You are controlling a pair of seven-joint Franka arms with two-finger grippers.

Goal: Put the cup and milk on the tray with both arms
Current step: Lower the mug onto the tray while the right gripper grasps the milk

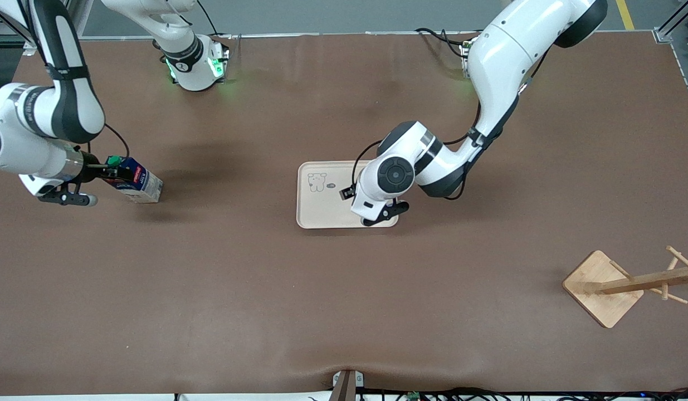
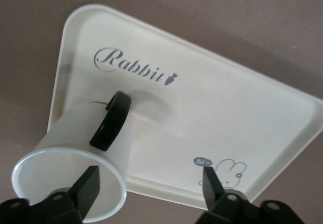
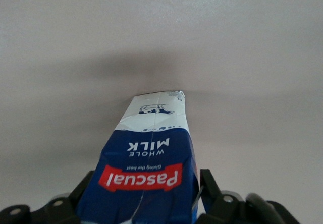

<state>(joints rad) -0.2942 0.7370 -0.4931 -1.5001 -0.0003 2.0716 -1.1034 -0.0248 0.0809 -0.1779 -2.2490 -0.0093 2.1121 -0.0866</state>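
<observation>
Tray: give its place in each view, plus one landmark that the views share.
Front view: the tray lies mid-table, partly under the left gripper.
Left wrist view: it fills most of the picture, with the cup standing on it at the lower left.
Right wrist view: not in it; only the milk and the table.
Shared landmark: the brown table.

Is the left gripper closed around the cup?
No, the left gripper is open, its fingers apart, the cup standing on the tray.
</observation>
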